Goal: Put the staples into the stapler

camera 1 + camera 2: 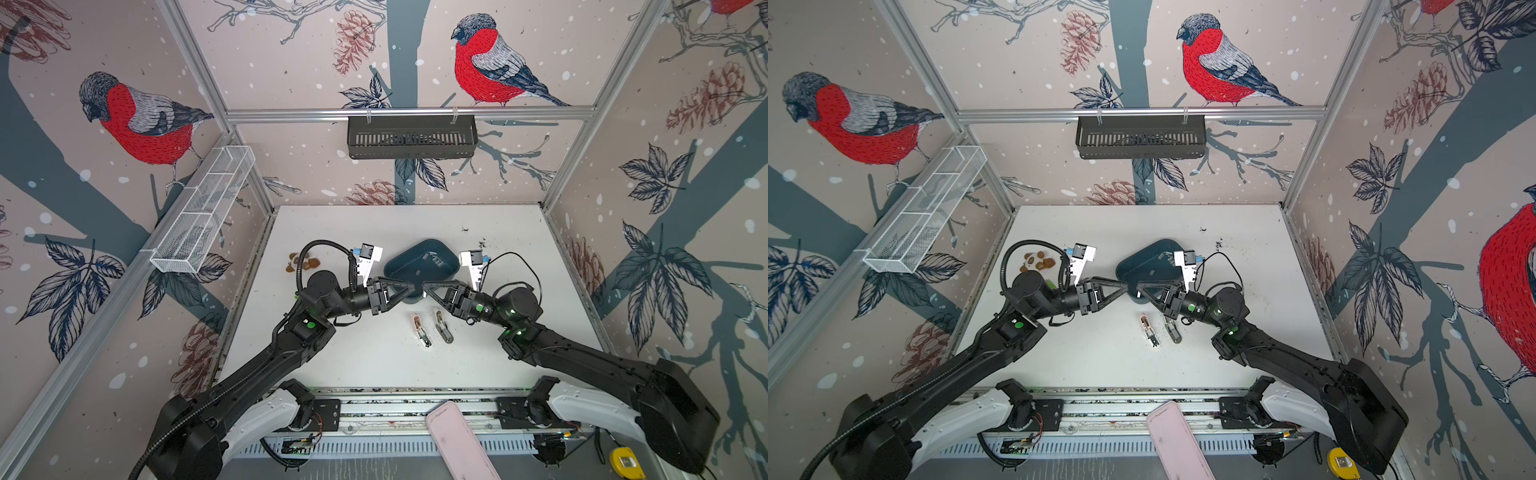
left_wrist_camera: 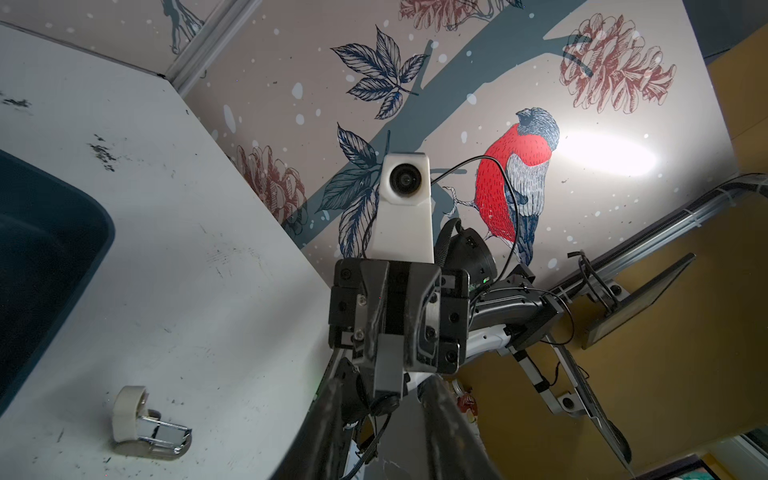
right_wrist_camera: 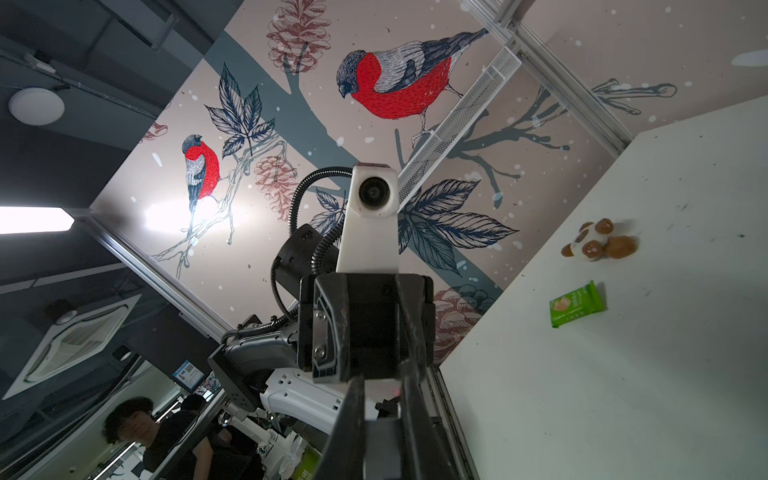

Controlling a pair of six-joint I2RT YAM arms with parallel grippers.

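Where bird-print walls [image 1: 291,62] rise, the white table [image 1: 374,361] (scuffed) bears 2 staplers [image 1: 420,329].

Bright, even light; faint soft shadows on desk [image 1: 374,365] under left claw [image 1: 417,286]. White glare patch on wall [image 2: 602,158] behind right claw [image 1: 426,289]. Frame edges bow; closest fingers [image 2: 442,419] blurred.

Matte black arms [image 1: 257,365], white shells [image 1: 266,415] at the bases, green joint dots [image 1: 309,325]. White camera housings [image 1: 370,259] at the wrists, ribbed conduit [image 3: 296,195] on the left. Black triangular left tool [image 1: 414,286] and right tool [image 1: 427,289].
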